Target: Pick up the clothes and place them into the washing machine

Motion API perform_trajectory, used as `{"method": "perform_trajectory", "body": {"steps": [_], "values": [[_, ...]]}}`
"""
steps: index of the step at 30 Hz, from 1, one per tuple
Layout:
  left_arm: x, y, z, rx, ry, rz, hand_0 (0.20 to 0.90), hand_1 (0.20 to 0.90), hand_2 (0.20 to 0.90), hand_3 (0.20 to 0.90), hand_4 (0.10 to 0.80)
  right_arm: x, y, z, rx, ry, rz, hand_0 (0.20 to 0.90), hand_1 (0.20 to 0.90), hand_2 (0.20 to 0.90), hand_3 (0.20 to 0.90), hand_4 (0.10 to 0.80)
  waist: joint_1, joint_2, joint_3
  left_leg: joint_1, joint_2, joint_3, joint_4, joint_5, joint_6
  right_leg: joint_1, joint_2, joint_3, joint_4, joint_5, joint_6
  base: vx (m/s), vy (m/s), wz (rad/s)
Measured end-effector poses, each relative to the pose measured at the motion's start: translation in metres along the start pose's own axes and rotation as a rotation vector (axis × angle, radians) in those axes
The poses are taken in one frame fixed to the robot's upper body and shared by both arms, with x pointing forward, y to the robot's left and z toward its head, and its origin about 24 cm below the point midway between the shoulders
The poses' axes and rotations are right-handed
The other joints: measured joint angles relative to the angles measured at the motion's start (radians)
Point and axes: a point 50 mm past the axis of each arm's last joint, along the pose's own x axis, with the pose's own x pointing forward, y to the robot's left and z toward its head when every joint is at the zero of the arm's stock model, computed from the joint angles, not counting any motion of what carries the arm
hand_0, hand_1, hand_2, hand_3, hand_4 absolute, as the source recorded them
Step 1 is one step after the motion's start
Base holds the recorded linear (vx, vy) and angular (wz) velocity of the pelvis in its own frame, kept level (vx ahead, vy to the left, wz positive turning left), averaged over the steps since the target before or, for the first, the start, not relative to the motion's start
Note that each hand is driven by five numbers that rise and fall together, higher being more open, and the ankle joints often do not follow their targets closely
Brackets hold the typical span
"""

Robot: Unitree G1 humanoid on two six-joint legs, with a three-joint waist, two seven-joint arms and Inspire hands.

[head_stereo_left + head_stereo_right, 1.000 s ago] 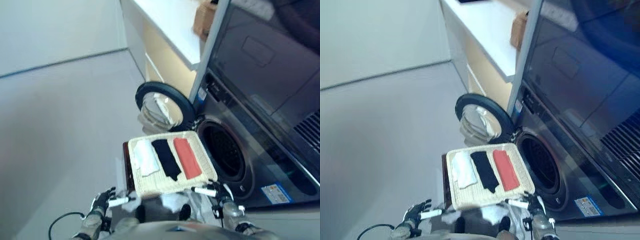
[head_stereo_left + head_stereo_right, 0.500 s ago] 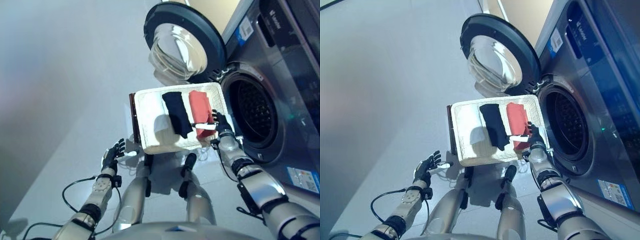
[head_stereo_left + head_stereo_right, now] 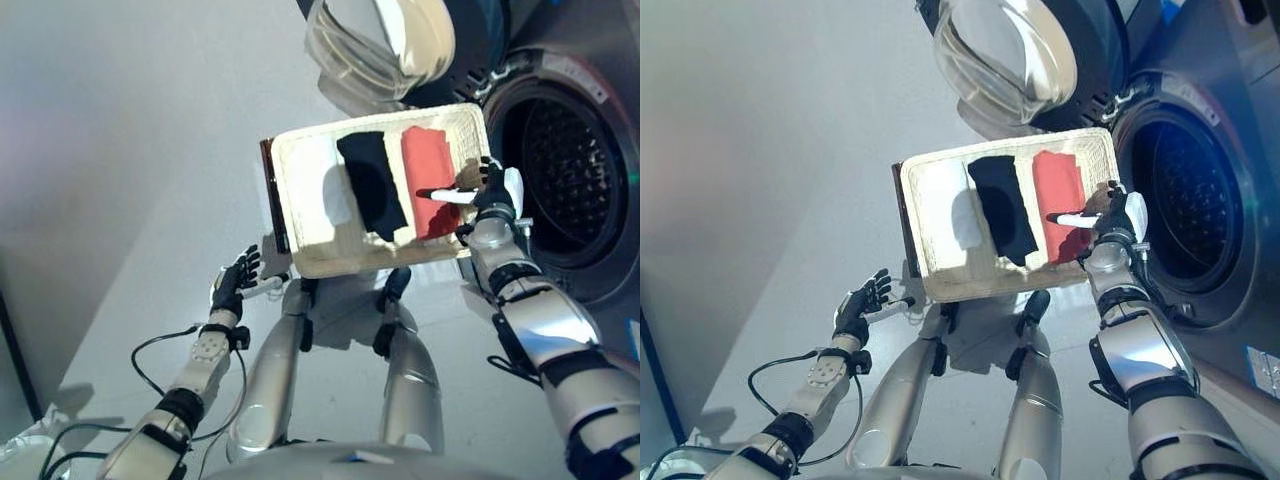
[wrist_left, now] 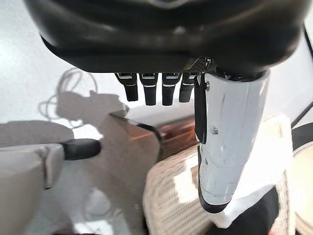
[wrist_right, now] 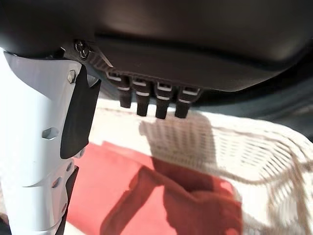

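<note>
A shallow wicker basket (image 3: pixel 300 160) holds a white cloth (image 3: pixel 325 195), a black cloth (image 3: pixel 372 185) and a red cloth (image 3: pixel 428 180) side by side. My right hand (image 3: pixel 485 198) is open at the basket's right rim, next to the washing machine. Its white-covered thumb reaches over the red cloth. In the right wrist view the straight fingers (image 5: pixel 146 103) hover above the red cloth (image 5: pixel 161 200) and hold nothing. My left hand (image 3: pixel 235 282) is open, low and left of the basket, apart from it.
The washing machine's dark drum opening (image 3: pixel 570 170) lies just right of the basket. Its round glass door (image 3: pixel 380 45) stands open beyond the basket. The dark brown box (image 3: pixel 270 200) shows under the basket's left edge. Grey floor (image 3: pixel 120 150) spreads to the left.
The camera has tilted down and come closer. My right hand has moved from beside my body to the basket's right rim, over the red cloth. The left hand stays low.
</note>
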Motion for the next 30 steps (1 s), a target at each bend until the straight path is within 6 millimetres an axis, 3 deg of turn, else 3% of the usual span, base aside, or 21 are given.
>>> {"method": "perform_trajectory", "body": {"steps": [7, 14, 18, 24, 25, 27, 30], "values": [[0.000, 0.001, 0.002, -0.006, -0.011, 0.022, 0.900, 0.900, 0.900, 0.900, 0.800, 0.001, -0.002, 0.002, -0.035, -0.008, -0.024, 0.900, 0.900, 0.900, 0.900, 0.800, 0.009, 0.001, -0.002, -0.017, -0.006, -0.008, 0.005, -0.010, -0.011, -0.018, -0.004, 0.000, 0.009, -0.010, 0.000, 0.045, 0.009, 0.01], [0.005, -0.007, 0.027, -0.044, -0.118, 0.000, 0.900, 0.900, 0.900, 0.900, 0.800, 0.006, -0.010, 0.019, -0.017, -0.039, -0.068, 0.900, 0.900, 0.900, 0.900, 0.800, 0.029, 0.008, 0.006, -0.124, -0.014, -0.011, 0.058, -0.012, 0.007, -0.108, -0.012, 0.001, 0.035, 0.002, 0.004, -0.004, 0.028, 0.05], [0.010, -0.018, 0.047, -0.046, -0.198, -0.044, 0.900, 0.900, 0.900, 0.900, 0.800, 0.012, -0.026, 0.033, -0.009, -0.058, -0.124, 0.900, 0.900, 0.900, 0.900, 0.800, 0.046, 0.028, 0.044, -0.148, -0.022, -0.022, 0.072, -0.014, 0.010, -0.129, -0.019, 0.002, 0.056, -0.002, 0.005, 0.000, 0.027, 0.07], [0.011, -0.020, 0.052, -0.049, -0.215, -0.042, 0.900, 0.900, 0.900, 0.900, 0.800, 0.016, -0.036, 0.052, 0.015, -0.094, -0.194, 0.900, 0.900, 0.900, 0.900, 0.800, 0.047, 0.031, 0.070, -0.212, -0.031, -0.030, 0.100, -0.013, 0.010, -0.193, -0.038, 0.002, 0.098, -0.013, 0.005, 0.002, 0.030, 0.08], [0.011, -0.020, 0.052, -0.049, -0.216, -0.042, 0.900, 0.900, 0.900, 0.900, 0.800, 0.017, -0.039, 0.054, 0.014, -0.094, -0.205, 0.505, 0.505, 0.505, 0.505, 0.518, 0.047, 0.031, 0.072, -0.218, -0.032, -0.030, 0.104, -0.012, 0.011, -0.198, -0.040, 0.002, 0.101, -0.013, 0.005, -0.010, 0.031, 0.06], [0.011, -0.021, 0.054, -0.052, -0.224, -0.041, 0.900, 0.900, 0.900, 0.900, 0.800, 0.019, -0.048, 0.058, 0.005, -0.097, -0.228, 0.200, 0.200, 0.200, 0.200, 0.300, 0.047, 0.031, 0.074, -0.230, -0.036, -0.030, 0.104, -0.011, 0.009, -0.212, -0.043, 0.002, 0.109, -0.014, 0.005, -0.013, 0.035, 0.05], [0.010, -0.023, 0.056, -0.051, -0.233, -0.043, 0.900, 0.900, 0.900, 0.900, 0.800, 0.021, -0.060, 0.065, -0.037, -0.122, -0.265, 0.200, 0.200, 0.200, 0.200, 0.300, 0.046, 0.032, 0.080, -0.251, -0.043, -0.033, 0.115, -0.008, 0.010, -0.238, -0.047, 0.008, 0.125, -0.016, 0.001, -0.018, 0.042, 0.03]]}}
